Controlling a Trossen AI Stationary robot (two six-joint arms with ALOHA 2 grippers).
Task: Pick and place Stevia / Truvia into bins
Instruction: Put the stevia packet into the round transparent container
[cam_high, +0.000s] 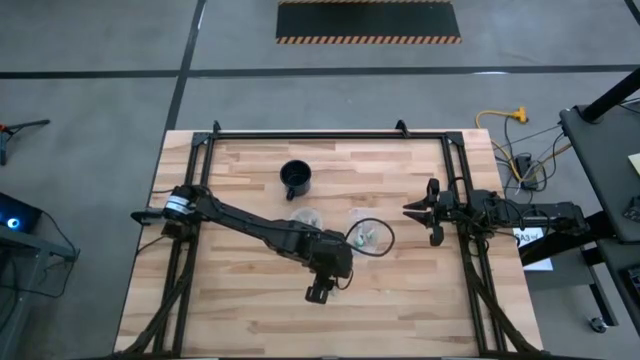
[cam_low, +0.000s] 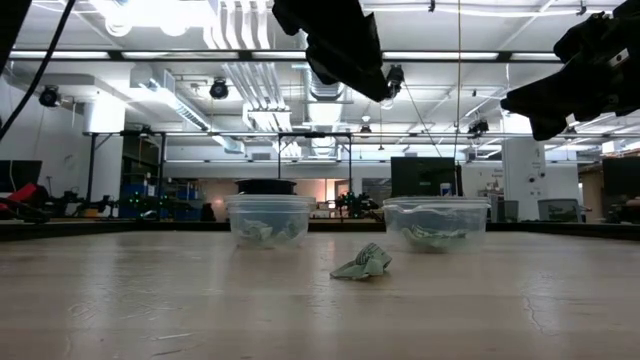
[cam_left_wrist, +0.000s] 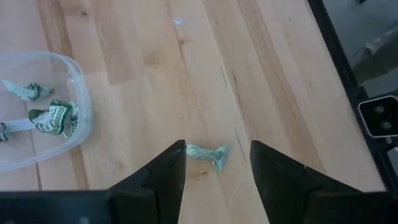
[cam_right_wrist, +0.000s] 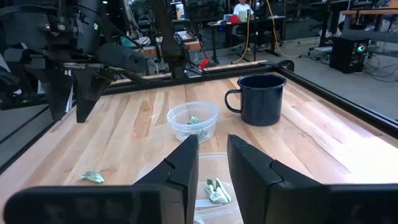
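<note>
One crumpled green-and-white packet (cam_left_wrist: 208, 155) lies alone on the wooden table; it also shows in the low view (cam_low: 362, 262) and the right wrist view (cam_right_wrist: 93, 177). My left gripper (cam_left_wrist: 216, 163) (cam_high: 319, 293) hovers above it, open, with a finger standing on either side and touching nothing. Two clear cups (cam_high: 305, 218) (cam_high: 366, 236) stand mid-table, each with packets inside (cam_left_wrist: 55, 117) (cam_right_wrist: 215, 190). My right gripper (cam_right_wrist: 212, 163) (cam_high: 411, 210) waits open near the table's right side, pointing toward the cups.
A black mug (cam_high: 295, 178) with a handle stands beyond the cups toward the far edge. A black frame rail (cam_high: 330, 134) runs along the far and side edges of the table. Bare wood lies between the lone packet and the near edge.
</note>
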